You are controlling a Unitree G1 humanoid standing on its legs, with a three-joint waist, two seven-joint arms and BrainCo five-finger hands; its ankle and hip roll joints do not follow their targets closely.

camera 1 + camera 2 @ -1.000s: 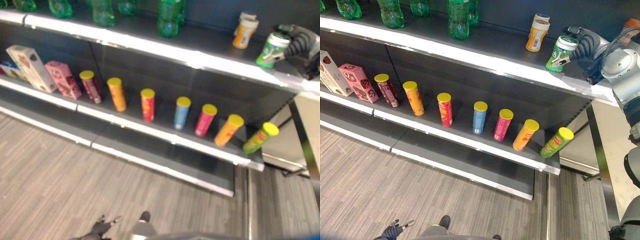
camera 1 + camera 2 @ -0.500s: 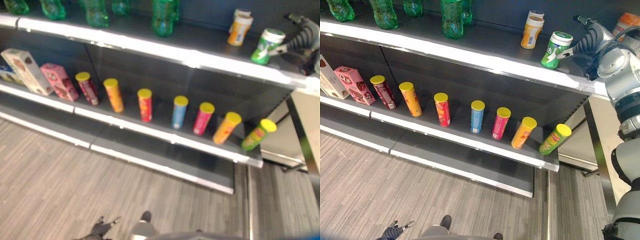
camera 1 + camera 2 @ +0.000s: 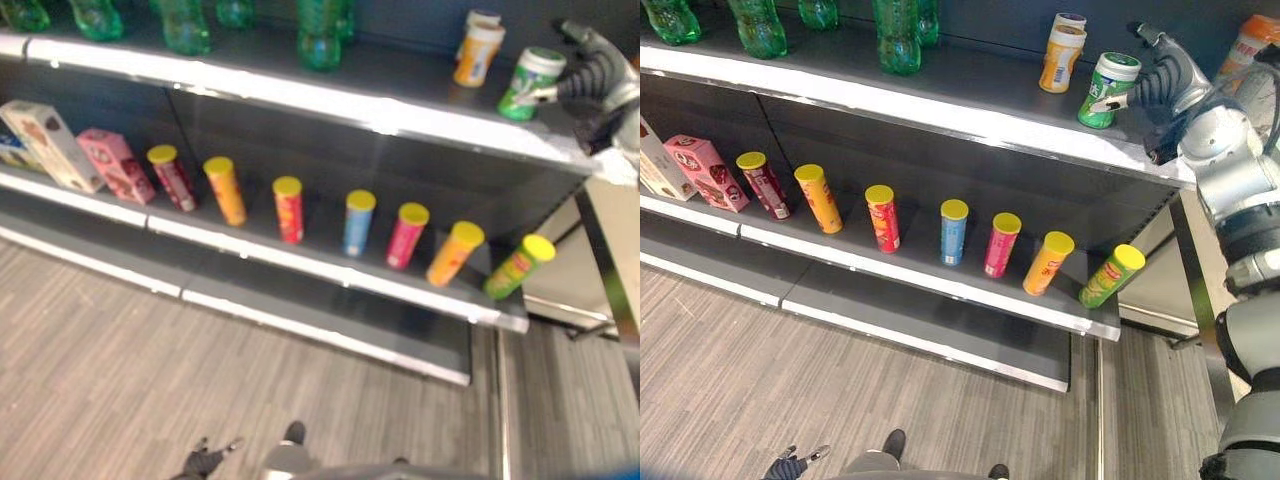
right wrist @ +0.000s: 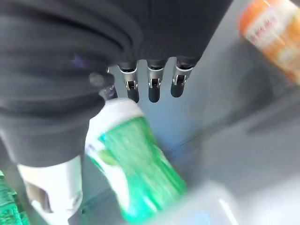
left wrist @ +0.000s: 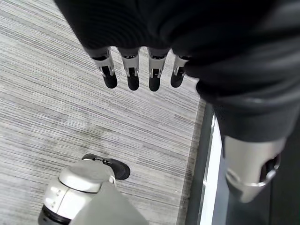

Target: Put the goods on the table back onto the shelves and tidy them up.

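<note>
Green can [image 3: 1107,90] now upright on top shelf [image 3: 940,105], right hand [image 3: 1160,80] alongside

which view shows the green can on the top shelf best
The right eye view: the green can stands whole and sharp beside the right hand. The left eye view shows it blurrier; the right wrist view shows it close but smeared.

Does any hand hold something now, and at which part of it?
Nothing is gripped. The right hand is open, its thumb against the green can's side on the top shelf. The left hand hangs open.
</note>
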